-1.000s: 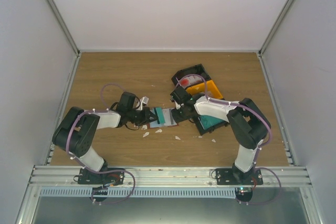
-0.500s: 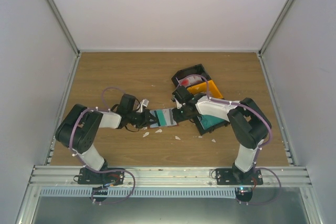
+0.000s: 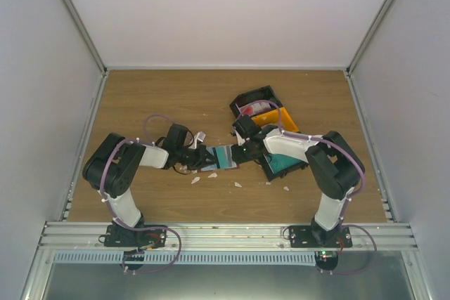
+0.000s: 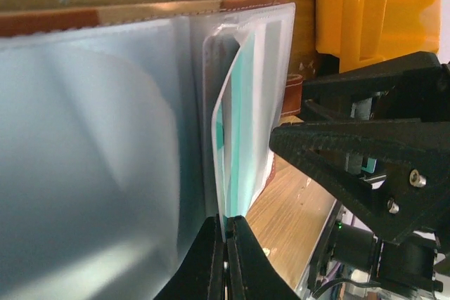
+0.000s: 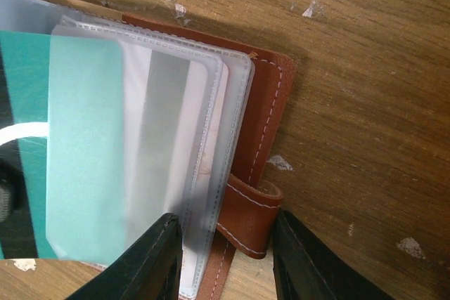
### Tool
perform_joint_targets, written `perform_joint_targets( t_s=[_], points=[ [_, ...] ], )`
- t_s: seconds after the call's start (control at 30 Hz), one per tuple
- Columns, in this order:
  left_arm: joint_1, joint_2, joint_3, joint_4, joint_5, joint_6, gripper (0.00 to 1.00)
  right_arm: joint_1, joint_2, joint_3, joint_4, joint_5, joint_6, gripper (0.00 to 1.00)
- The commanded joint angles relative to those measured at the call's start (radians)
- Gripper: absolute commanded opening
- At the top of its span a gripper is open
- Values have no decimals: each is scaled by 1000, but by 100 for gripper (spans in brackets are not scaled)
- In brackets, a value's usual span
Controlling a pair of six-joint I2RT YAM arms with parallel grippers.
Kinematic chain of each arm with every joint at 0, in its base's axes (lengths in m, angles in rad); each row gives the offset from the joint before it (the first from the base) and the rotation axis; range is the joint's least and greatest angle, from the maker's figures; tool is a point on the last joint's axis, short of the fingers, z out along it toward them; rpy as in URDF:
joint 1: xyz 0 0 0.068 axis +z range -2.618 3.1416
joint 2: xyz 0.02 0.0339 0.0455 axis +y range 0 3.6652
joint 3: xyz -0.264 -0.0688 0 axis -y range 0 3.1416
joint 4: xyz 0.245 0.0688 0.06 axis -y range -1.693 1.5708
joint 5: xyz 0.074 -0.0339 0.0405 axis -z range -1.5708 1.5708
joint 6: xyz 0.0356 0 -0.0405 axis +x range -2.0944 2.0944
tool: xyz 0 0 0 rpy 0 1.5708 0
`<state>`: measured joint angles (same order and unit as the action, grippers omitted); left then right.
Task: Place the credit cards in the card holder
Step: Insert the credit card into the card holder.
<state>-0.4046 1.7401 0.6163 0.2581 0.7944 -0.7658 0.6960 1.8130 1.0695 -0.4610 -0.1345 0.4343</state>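
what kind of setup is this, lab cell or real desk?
Likely a lab test cell: plain white enclosure walls, an aluminium rail frame with two arms bolted on, and a bare wooden tabletop.

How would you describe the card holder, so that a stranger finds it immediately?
Look at the middle of the wooden table, between the two gripper tips. The card holder lies open there, with a teal card in its clear sleeves. Unlike the black and yellow bins, it is flat brown leather.
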Motion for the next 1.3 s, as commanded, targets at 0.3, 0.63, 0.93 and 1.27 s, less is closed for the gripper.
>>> perform_joint_targets(
  t_s=[0.3,0.63,0.93,1.27],
  points=[
    [-71,114,135,-59,-27,70,9,-4,41,-59,-3,-61,2,36],
    [-82,38,145,-176,-122,123,29,-12,-12,-62,3,-18,30,42],
    [-97,-42,155,-302,-215,157,45,-30,-22,-58,20,-13,41,45],
    [-114,-59,195,-384,-312,169,42,-35,-27,-56,19,-25,38,45]
  ],
)
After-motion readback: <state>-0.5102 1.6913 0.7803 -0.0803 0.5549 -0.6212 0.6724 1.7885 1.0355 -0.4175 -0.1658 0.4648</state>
